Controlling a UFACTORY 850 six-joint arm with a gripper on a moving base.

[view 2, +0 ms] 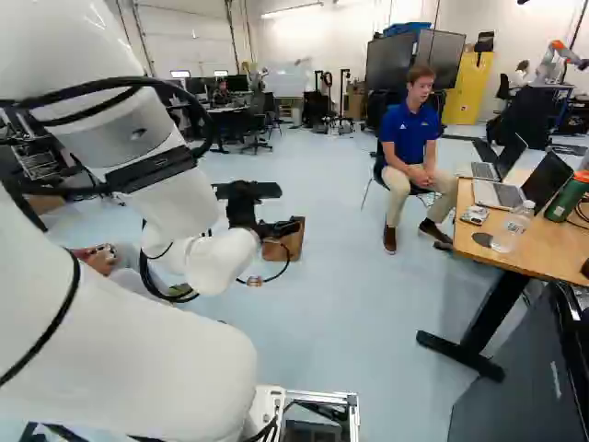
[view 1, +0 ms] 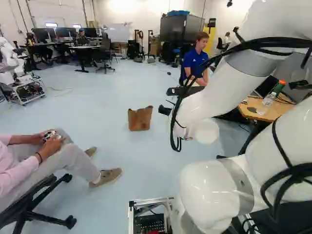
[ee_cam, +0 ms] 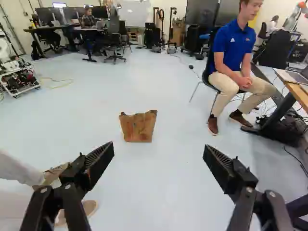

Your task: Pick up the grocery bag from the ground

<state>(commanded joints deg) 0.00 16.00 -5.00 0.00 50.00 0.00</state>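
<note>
My tool (ee_cam: 158, 148) is spread wide, nothing in it; brown paper grocery bag (ee_cam: 138, 128) stands upright on floor (ee_cam: 166, 192), well ahead between 11 and 12 o'clock, needing a forward-and-down reach.

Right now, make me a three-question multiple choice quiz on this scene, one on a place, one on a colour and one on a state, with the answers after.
1. Where is the grocery bag?
A) On the floor
B) On a table
C) On a chair

2. What colour is the bag?
A) Blue
B) Green
C) Brown

3. How does the gripper stand?
A) Shut on the bag
B) Open
C) Shut on nothing

Answers:
1 A: the left base view shows its base on the floor.
2 C: its side looks brown in all three views.
3 B: the wrist view shows its fingers wide apart.
</note>
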